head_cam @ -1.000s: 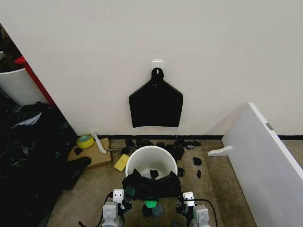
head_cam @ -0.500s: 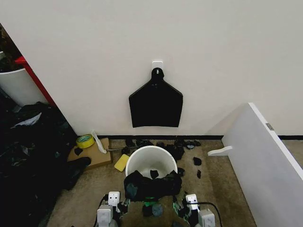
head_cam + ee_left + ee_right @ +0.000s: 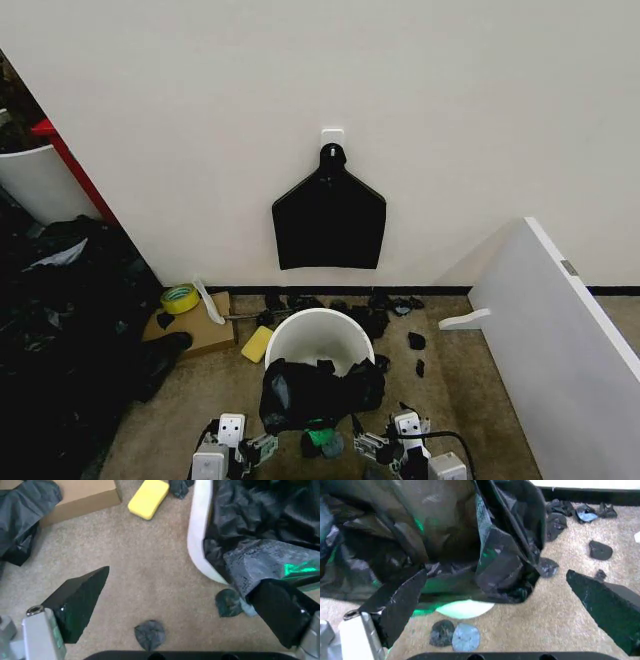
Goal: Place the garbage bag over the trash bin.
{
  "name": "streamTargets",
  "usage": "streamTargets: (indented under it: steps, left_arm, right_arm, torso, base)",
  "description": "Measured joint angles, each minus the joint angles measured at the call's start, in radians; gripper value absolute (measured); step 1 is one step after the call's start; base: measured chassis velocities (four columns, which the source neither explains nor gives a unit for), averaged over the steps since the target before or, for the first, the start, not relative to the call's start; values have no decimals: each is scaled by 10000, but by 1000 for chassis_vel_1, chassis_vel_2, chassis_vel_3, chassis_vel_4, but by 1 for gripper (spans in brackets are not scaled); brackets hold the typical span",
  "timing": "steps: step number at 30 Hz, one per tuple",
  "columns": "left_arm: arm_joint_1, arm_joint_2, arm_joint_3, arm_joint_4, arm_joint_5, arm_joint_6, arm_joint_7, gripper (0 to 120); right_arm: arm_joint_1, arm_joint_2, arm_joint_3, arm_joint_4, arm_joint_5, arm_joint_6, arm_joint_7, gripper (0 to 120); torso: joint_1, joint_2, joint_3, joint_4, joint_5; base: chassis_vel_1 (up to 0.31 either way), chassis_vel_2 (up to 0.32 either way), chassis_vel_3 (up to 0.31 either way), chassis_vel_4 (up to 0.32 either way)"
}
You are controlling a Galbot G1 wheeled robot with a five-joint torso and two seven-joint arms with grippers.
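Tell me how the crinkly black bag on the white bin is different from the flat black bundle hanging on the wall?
The crinkly black garbage bag is bunched and wrinkled; the flat black bundle is smooth and neat. The garbage bag slumps over the near rim of the round white trash bin on the floor; the bundle hangs from a hook on the wall. Both are black plastic.

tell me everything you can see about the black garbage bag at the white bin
The garbage bag is thin, glossy black plastic, limp and heavily crinkled. It is draped over the near rim of the trash bin, bunched in a wide heap that hangs down the bin's front wall towards the carpet, with some of it lying inside. The far rim is uncovered. The left gripper and right gripper are both open, low in front of the bin, holding nothing; one left finger sits against the hanging plastic.
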Motion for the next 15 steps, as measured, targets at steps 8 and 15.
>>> streamTargets:
  steps: [8, 15]
  left_arm:
    - [490, 156, -87, -710, 20, -63, 22, 100]
    - [843, 202, -135, -1693, 829, -488, 340, 100]
  right_arm:
    - [-6, -33, -30, 161, -303, 232, -105, 100]
    - [-595, -715, 224, 1388, -1275, 1583, -1031, 100]
  torso:
    - [0, 0, 0, 1, 1]
    - [0, 1, 0, 0, -1]
  base:
    - [0, 0, 0, 0]
    - [0, 0, 0, 0]
